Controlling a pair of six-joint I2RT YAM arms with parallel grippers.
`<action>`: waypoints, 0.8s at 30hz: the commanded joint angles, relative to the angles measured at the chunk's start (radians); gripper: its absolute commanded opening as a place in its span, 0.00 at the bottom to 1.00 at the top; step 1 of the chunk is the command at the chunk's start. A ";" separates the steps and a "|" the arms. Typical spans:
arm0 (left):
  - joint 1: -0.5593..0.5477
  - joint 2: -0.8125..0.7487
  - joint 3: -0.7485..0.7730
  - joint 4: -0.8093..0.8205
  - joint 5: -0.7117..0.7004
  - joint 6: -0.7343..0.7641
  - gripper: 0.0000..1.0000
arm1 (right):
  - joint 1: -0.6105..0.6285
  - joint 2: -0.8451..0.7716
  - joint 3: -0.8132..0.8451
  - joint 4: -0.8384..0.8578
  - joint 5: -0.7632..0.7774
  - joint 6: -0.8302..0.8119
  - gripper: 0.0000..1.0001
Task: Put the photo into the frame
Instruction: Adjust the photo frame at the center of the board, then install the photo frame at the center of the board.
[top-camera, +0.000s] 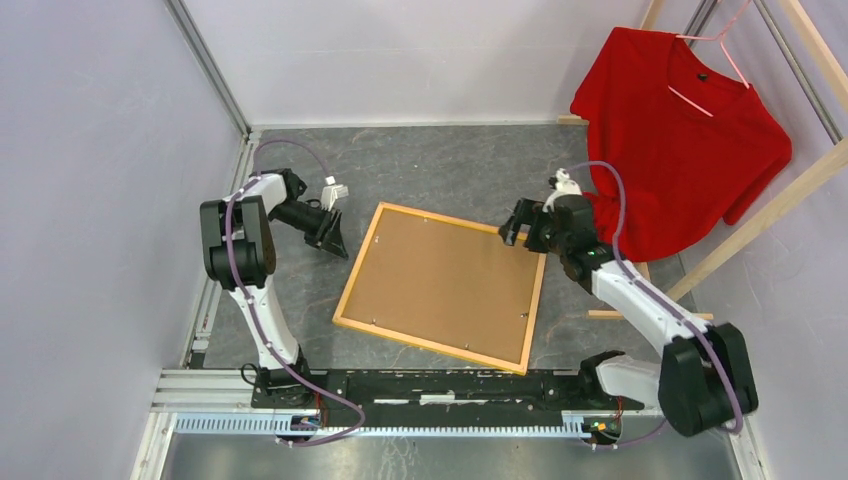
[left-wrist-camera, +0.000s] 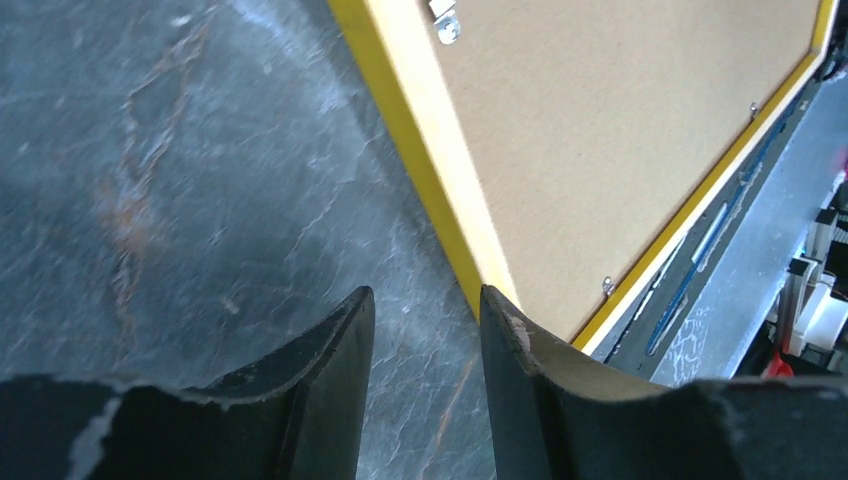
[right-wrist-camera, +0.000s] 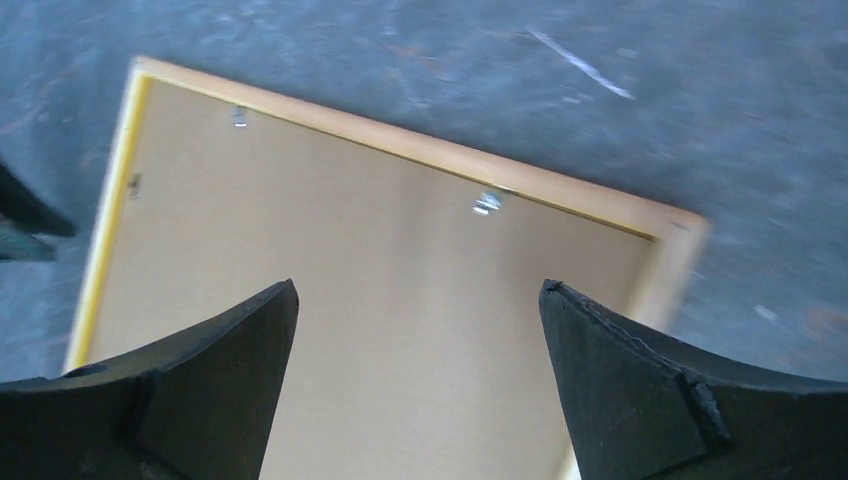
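The frame (top-camera: 352, 291) lies face down in the middle of the table, its light wood back up and a yellow edge showing in the left wrist view (left-wrist-camera: 402, 130). The brown fibreboard backing panel (top-camera: 445, 280) sits inside it. The photo is hidden or out of view. My left gripper (top-camera: 333, 238) is open and empty, just off the frame's far left corner, over bare table (left-wrist-camera: 427, 300). My right gripper (top-camera: 512, 230) is open and empty above the frame's far right corner, and in its wrist view (right-wrist-camera: 418, 290) it hangs over the panel (right-wrist-camera: 380, 250) and the frame's far rail (right-wrist-camera: 400, 142).
A red shirt (top-camera: 680, 140) hangs on a pink hanger from a wooden rack (top-camera: 765, 215) at the back right, close behind my right arm. Small metal clips (right-wrist-camera: 488, 202) line the frame's inner edge. A black rail (top-camera: 450, 385) runs along the near edge. Walls close in the left and the back.
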 joint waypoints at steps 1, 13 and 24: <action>-0.041 0.028 0.027 -0.027 0.109 0.036 0.51 | 0.127 0.145 0.108 0.195 -0.102 0.051 0.97; -0.066 0.088 -0.002 0.032 0.082 0.000 0.30 | 0.395 0.718 0.525 0.399 -0.262 0.159 0.86; -0.067 0.104 -0.010 0.049 0.084 -0.005 0.23 | 0.473 0.998 0.751 0.413 -0.311 0.228 0.80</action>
